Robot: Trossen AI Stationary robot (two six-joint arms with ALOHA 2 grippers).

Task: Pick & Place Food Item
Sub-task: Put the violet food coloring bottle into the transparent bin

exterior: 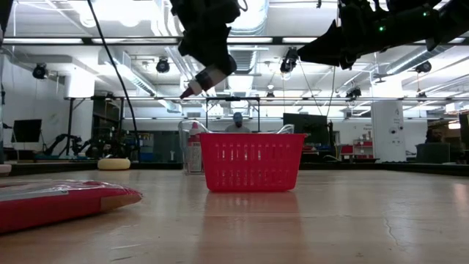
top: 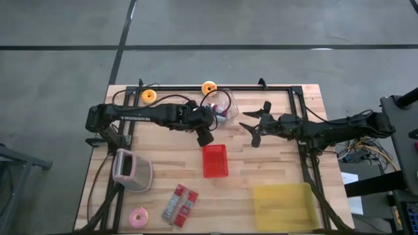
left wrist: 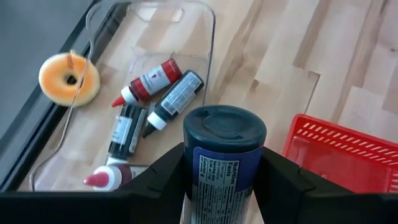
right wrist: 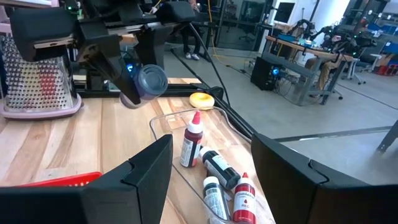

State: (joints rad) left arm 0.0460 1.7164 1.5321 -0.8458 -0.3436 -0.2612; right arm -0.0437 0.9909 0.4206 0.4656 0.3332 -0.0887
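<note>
Your left claw (left wrist: 217,180) is clamped on the dark-capped bottle (left wrist: 222,155), up in the air between the clear tray (top: 228,99) and red basket (top: 215,160). Right claw (top: 256,127) hangs released nearby.

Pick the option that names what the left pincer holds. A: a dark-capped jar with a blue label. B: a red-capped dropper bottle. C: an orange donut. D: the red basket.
A: in the left wrist view the left pincer is clamped on a dark-capped jar with a blue label, held above the table beside the red basket.
</note>
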